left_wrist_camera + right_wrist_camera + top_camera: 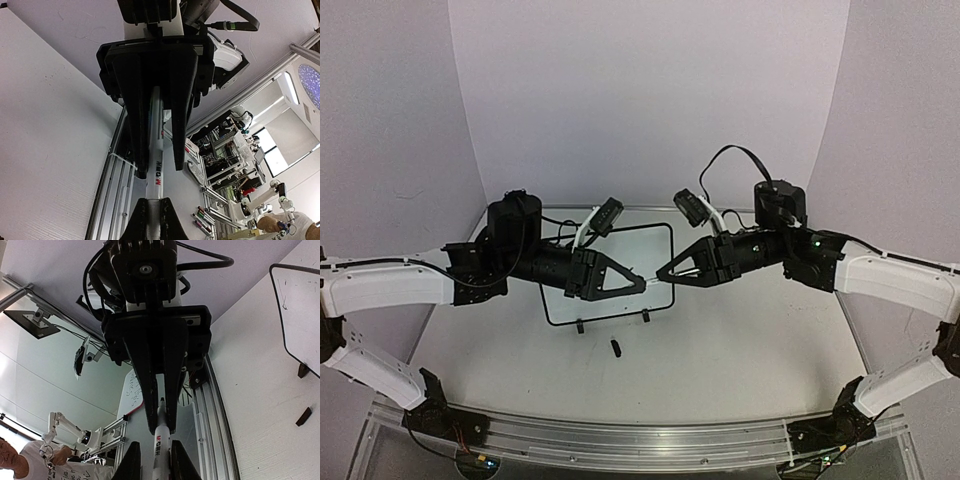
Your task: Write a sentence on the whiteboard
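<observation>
A white marker (652, 277) hangs level in the air between my two grippers, in front of the whiteboard (655, 243). My left gripper (642, 283) is shut on the marker's (159, 180) narrow nib end; its fingers (155, 201) pinch it in the left wrist view. My right gripper (662, 272) stands slightly open round the barrel (159, 437), with a small gap beside one of its fingers (155, 445). The whiteboard (300, 305) stands tilted on two black feet behind the grippers. The sentence does not show; the board's visible parts look blank but for a faint stroke.
A small black cap (615, 347) lies on the table just in front of the whiteboard's feet. An aluminium rail (640, 440) runs along the near edge between the arm bases. Pale walls close in the back and both sides.
</observation>
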Motion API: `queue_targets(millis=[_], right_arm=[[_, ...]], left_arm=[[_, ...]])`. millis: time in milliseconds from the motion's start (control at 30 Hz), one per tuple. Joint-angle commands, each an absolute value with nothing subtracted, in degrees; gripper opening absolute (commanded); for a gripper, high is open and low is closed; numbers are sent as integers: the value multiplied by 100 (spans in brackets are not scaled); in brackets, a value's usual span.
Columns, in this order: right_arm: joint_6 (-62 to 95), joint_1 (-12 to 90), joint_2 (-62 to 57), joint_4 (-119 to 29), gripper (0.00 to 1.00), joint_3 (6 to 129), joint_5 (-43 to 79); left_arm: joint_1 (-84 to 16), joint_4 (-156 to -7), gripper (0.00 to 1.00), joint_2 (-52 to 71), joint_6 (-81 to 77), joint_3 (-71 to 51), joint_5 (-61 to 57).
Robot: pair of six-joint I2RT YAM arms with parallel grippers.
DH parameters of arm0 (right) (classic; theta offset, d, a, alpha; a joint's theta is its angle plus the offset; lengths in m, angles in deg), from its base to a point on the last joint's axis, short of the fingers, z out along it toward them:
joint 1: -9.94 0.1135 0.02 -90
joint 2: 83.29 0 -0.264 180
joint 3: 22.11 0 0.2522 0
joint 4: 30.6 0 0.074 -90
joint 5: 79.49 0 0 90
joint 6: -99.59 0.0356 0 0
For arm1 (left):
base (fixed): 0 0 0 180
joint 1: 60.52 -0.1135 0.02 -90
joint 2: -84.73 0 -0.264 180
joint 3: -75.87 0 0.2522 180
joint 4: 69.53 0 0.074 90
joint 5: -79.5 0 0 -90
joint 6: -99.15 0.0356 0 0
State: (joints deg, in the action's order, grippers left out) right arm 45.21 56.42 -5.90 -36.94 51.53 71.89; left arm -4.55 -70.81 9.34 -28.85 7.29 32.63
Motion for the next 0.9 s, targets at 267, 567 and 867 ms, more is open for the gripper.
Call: queue_targets(millis=[267,567,867], right_arm=[[4550,5851,-378,-3311,18,5338,7287],[4524,5865,-351,-3345,13,5271,7309],[4328,5869,-428,-3596,0,5272,7139]], left_arm=[[-414,-6582,0,1092,-2890,679,3053],[-462,-6630,0,1167,-2900,710,3037],[-491,-6694,0,1236,-2908,753,2973]])
